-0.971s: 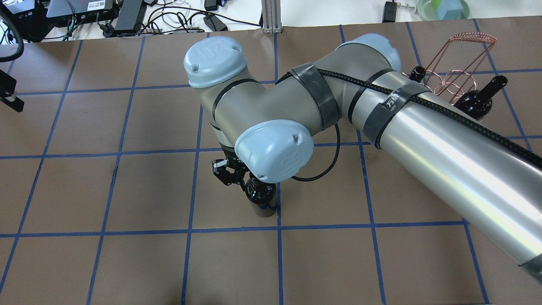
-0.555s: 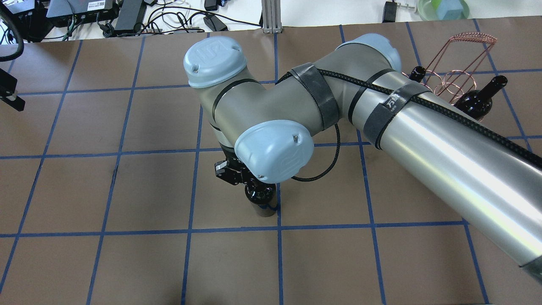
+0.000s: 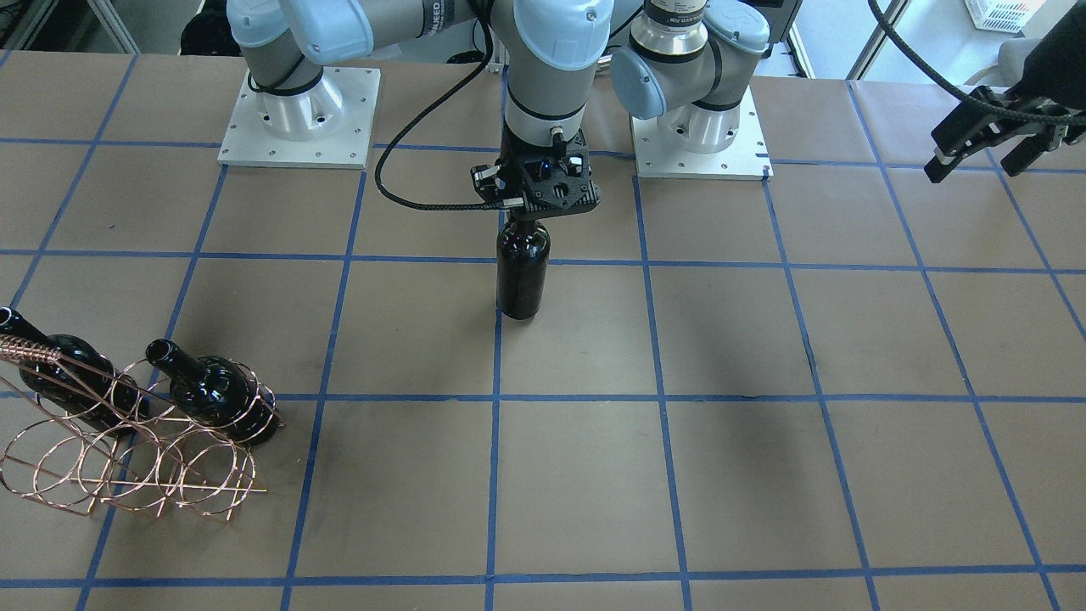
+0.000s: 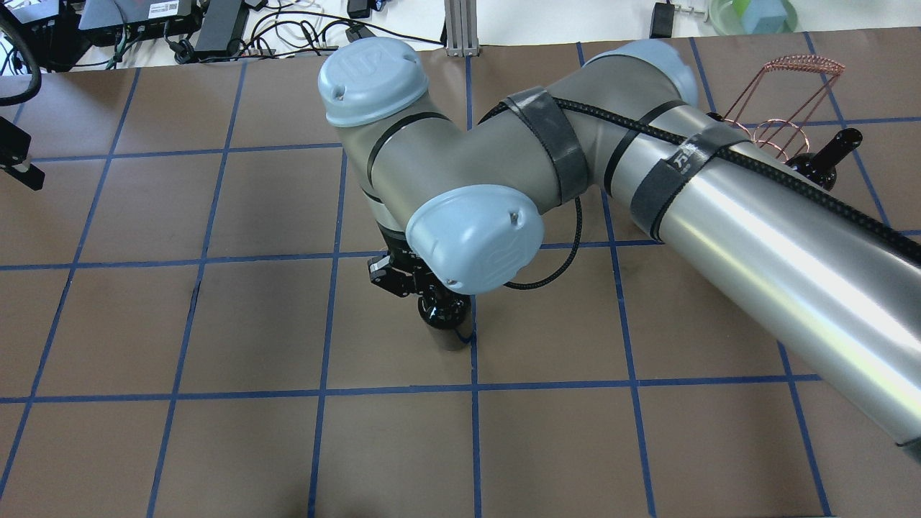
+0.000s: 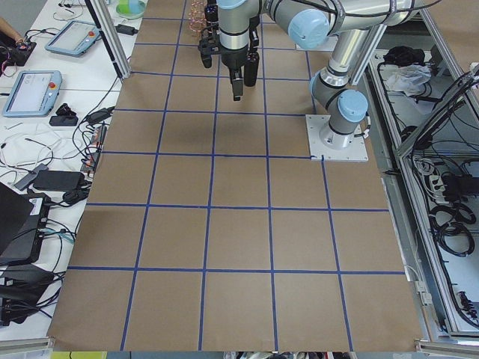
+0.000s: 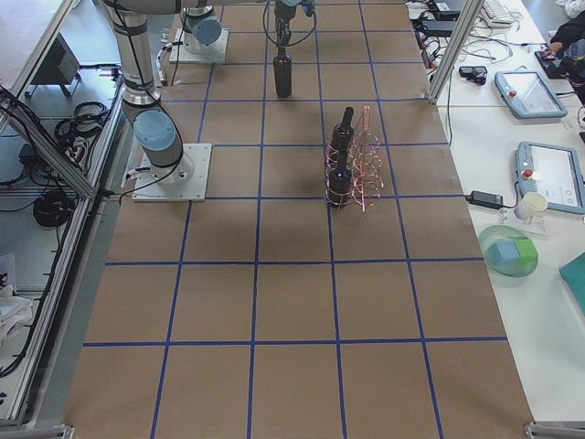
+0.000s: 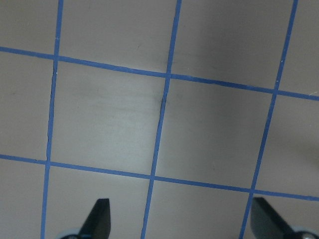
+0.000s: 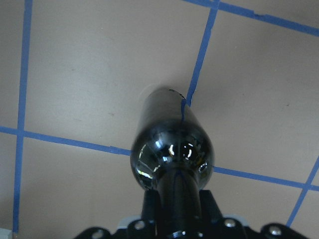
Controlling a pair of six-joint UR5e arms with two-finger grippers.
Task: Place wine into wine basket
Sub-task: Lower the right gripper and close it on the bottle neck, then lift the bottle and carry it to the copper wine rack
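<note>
A near-black wine bottle (image 3: pixel 522 276) stands upright at the table's middle; it also shows in the overhead view (image 4: pixel 446 320) and the right wrist view (image 8: pixel 172 144). My right gripper (image 3: pixel 536 199) is shut on its neck from above. I cannot tell whether its base touches the table. The copper wire wine basket (image 3: pixel 127 462) sits at the table's right end, also seen from overhead (image 4: pixel 784 93), with two look-alike bottles (image 3: pixel 216 395) (image 3: pixel 59 365) in it. My left gripper (image 3: pixel 988 140) is open and empty, far off to the left, with fingertips (image 7: pixel 97 219) wide apart.
The brown table (image 3: pixel 721 475) has a grid of blue tape. The two arm base plates (image 3: pixel 700 127) are at the robot's side. Cables and electronics (image 4: pixel 216 29) lie beyond the far edge, and a green bowl (image 4: pixel 752 14) at the far right.
My right gripper was open beside the bottle's neck, then shut on it. The arm and bottle have since shifted slightly up in the overhead view. The left gripper has not moved.
</note>
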